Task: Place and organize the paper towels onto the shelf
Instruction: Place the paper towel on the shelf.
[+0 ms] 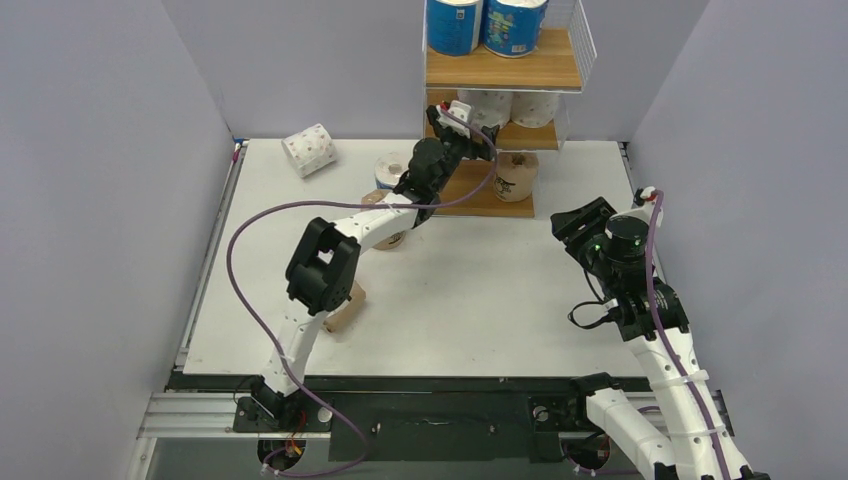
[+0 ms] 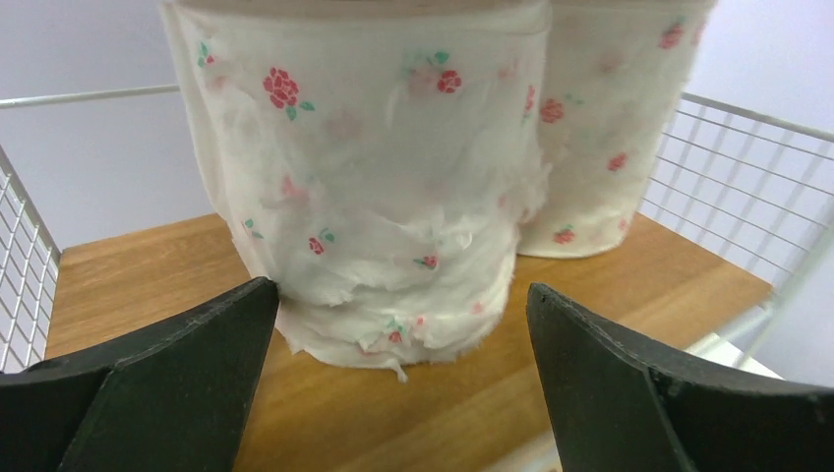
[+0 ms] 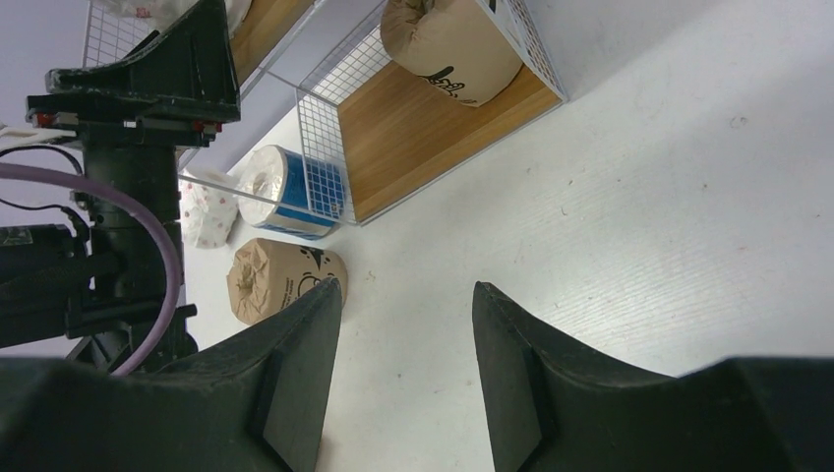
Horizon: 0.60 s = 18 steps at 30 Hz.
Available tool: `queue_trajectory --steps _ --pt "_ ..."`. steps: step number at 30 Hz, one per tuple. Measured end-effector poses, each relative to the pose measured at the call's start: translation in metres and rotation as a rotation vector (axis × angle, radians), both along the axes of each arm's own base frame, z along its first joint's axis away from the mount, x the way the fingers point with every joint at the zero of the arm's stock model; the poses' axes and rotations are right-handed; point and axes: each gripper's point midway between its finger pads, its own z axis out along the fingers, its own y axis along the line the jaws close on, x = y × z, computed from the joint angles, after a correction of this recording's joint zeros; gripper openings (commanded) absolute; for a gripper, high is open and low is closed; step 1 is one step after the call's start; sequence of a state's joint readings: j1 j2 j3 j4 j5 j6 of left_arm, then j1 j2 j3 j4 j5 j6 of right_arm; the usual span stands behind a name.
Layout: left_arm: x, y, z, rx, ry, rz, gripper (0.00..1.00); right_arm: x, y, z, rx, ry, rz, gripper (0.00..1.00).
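The shelf (image 1: 505, 70) stands at the table's far edge. Two blue paper towels (image 1: 455, 25) sit on its top board, two white pink-dotted ones (image 1: 535, 108) on the middle board and a brown one (image 1: 517, 175) on the bottom board. My left gripper (image 1: 478, 135) reaches into the middle tier. In the left wrist view it (image 2: 400, 295) is open, and a dotted roll (image 2: 374, 177) stands upright on the board (image 2: 138, 265) just past its fingertips, free of them. My right gripper (image 3: 408, 287) hangs open over bare table at the right, holding nothing.
On the table lie a dotted roll (image 1: 309, 150) at far left, a blue roll (image 1: 390, 168) beside the shelf, a brown roll (image 3: 280, 278) near the left arm and another (image 1: 343, 305) under its elbow. White mesh walls (image 2: 733, 172) flank the boards.
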State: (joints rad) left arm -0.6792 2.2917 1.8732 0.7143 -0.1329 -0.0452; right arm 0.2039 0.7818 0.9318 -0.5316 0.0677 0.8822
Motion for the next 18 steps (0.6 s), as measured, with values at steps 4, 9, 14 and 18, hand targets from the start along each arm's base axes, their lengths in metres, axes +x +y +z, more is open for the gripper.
queue_trajectory --steps 4,9,14,18 --pt "-0.019 0.002 0.007 0.019 0.002 -0.033 0.96 0.001 0.0 0.001 -0.006 -0.007 0.004 0.48" --pt "-0.071 0.015 0.038 0.028 -0.017 -0.086 0.96 0.004 0.0 0.006 -0.028 -0.033 0.015 0.46" --pt "-0.155 0.035 0.09 -0.014 -0.065 -0.13 0.99 0.018 0.01 0.023 -0.064 -0.129 0.045 0.28" --pt "-0.224 0.061 0.107 -0.082 -0.06 -0.148 1.0 0.023 0.04 0.04 -0.132 -0.259 0.102 0.14"
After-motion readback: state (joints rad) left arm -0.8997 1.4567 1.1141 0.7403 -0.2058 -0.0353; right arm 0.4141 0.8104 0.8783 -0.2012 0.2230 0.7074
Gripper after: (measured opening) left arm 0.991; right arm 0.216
